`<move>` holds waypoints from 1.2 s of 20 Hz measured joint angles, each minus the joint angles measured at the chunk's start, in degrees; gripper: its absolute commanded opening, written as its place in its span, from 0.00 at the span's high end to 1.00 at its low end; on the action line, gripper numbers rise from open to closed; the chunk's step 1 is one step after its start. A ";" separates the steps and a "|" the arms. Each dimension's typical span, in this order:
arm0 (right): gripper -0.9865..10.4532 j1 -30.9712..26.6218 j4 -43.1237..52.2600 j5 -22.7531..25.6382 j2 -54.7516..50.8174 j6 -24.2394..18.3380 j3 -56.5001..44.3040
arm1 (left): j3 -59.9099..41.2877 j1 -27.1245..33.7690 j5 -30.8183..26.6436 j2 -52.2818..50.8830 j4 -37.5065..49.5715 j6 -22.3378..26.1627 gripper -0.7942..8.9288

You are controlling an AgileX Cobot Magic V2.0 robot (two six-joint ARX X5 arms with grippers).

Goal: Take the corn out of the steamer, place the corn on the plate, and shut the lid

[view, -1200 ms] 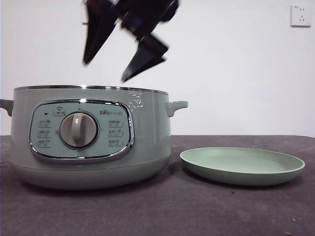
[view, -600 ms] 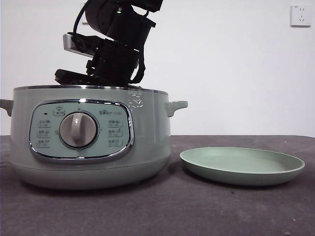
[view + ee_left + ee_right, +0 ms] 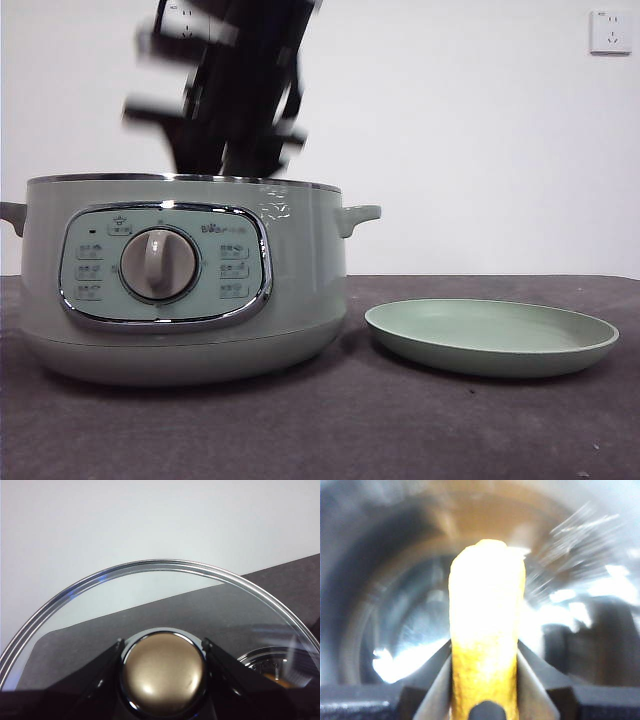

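2 grippers are at work: the right gripper [image 3: 484,667] has its jaws clamped on the corn [image 3: 486,630], which stands up between them inside the steamer [image 3: 180,280]. The left gripper [image 3: 162,655] has its jaws closed on the knob [image 3: 162,672] of the lid [image 3: 150,587]. On the counter [image 3: 320,430], the plate [image 3: 492,337] sits bare beside the steamer.

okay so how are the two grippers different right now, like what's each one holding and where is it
The left tool is shut on the lid by its knob, held clear of the steamer; the right tool is shut on the corn. The lid is wide, round and clear glass; the corn is a narrow yellow cob. The right tool is down inside the steamer's shiny bowl, where the front view shows a blurred dark arm; the left arm is absent from that view. Both tools are gripping something.
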 measured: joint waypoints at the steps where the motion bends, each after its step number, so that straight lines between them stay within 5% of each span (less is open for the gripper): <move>1: 0.92 -1.25 -1.33 -0.02 -4.59 0.00 0.00 | 0.00 0.00 0.00 -0.02 0.09 0.00 0.93; 8: 0.92 -12.90 -17.79 0.26 -29.29 0.35 0.02 | 0.00 0.00 5.70 5.09 1.27 0.00 0.93; 14: 0.92 -23.65 -30.91 0.26 -32.22 4.76 -1.03 | 0.00 -0.02 12.20 7.48 5.18 -0.26 0.93; 18: 0.92 -24.94 -24.96 0.20 -32.22 6.86 -12.61 | 0.00 0.00 13.53 7.72 7.26 -0.72 0.93; 24: 0.92 -24.68 0.37 -0.09 -31.76 10.49 -37.57 | 0.00 0.00 15.06 7.82 7.41 -1.05 0.93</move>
